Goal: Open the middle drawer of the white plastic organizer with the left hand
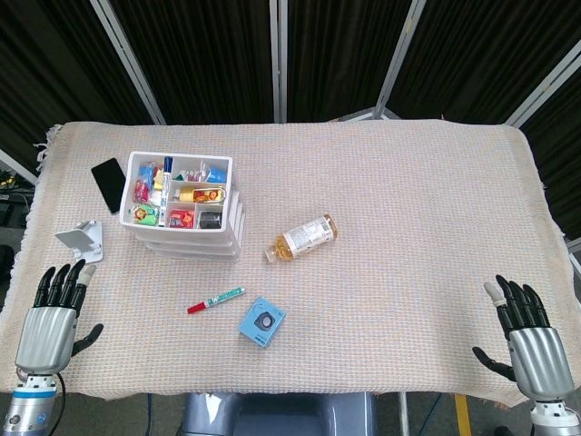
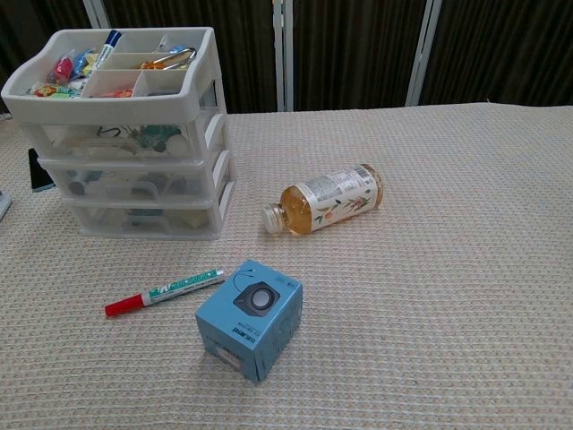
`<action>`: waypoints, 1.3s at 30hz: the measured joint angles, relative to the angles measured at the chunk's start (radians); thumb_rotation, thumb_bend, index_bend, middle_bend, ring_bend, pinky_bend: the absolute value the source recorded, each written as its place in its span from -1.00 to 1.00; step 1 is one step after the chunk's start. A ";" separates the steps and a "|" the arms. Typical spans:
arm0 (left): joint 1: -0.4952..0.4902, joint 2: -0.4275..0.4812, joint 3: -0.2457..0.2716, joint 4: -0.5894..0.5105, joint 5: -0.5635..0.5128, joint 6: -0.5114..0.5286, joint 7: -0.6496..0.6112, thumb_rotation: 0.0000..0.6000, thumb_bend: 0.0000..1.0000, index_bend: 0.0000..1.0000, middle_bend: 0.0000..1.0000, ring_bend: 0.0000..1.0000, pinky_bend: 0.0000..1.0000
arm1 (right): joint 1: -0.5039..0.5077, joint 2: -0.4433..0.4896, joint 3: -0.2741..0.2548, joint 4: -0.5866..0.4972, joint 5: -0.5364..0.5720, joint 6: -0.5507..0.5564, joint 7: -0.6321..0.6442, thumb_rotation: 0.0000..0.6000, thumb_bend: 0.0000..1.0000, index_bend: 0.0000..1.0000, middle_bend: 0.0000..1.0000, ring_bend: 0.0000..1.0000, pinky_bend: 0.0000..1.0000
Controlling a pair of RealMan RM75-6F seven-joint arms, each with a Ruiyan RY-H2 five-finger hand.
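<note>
Nearest the chest camera, a blue box (image 2: 249, 319) sits in front of the white organizer (image 2: 134, 134). Its middle drawer (image 2: 134, 176) is closed. Left hand (image 1: 52, 318) and right hand (image 1: 529, 331) rest empty, fingers apart, well clear of the organizer.

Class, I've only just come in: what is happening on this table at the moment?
Nothing is being handled yet. The left hand and the right hand rest open at the near corners of the table, fingers apart, holding nothing. The white plastic organizer stands at the far left with all its drawers shut, the middle drawer included. A bottle lies on its side to the right of it, with a marker and a small blue box nearer the front.
</note>
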 measured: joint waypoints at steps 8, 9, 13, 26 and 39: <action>0.007 0.006 -0.010 0.002 -0.009 -0.012 0.000 1.00 -0.62 -1.00 -1.00 -1.00 -1.00 | 0.001 -0.002 -0.001 -0.001 0.002 -0.006 -0.005 1.00 -0.97 -1.00 -1.00 -1.00 -1.00; 0.007 0.007 -0.011 0.002 -0.010 -0.013 -0.002 1.00 -0.62 -1.00 -1.00 -1.00 -1.00 | 0.001 -0.002 -0.001 -0.001 0.002 -0.005 -0.005 1.00 -0.97 -1.00 -1.00 -1.00 -1.00; 0.010 0.010 -0.014 -0.004 -0.007 -0.016 -0.009 1.00 -0.62 -1.00 -1.00 -1.00 -1.00 | 0.000 0.000 -0.002 -0.002 -0.001 -0.002 -0.003 1.00 -0.96 -1.00 -1.00 -1.00 -1.00; 0.017 0.013 -0.016 -0.010 0.019 -0.020 -0.019 1.00 -0.62 -1.00 -1.00 -1.00 -1.00 | -0.001 -0.001 -0.002 -0.004 0.003 -0.004 -0.007 1.00 -0.97 -1.00 -1.00 -1.00 -1.00; 0.018 -0.009 -0.026 0.001 0.034 -0.024 -0.027 1.00 -0.34 -1.00 -0.04 0.07 -0.13 | 0.003 -0.002 -0.002 -0.008 0.007 -0.017 -0.018 1.00 -0.97 -1.00 -1.00 -1.00 -1.00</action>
